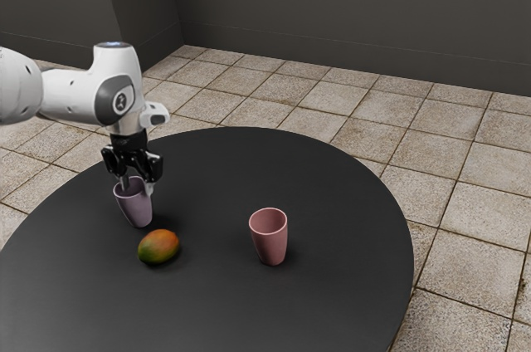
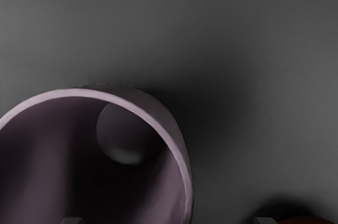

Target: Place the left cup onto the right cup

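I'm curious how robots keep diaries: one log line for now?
gripper: open, astride rim of purple cup | pink cup: upright | mango: near purple cup | stacking: pending

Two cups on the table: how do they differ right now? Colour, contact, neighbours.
Colour: the left cup is a dull mauve, while the right cup is a warmer pink.
Contact: the gripper is open at the left cup's rim, with the wall between its fingers. The right cup stands free.
Neighbours: the mango lies close to the left cup and well apart from the right cup.
Shared: both are tapered, handle-less cups with the mouth up.
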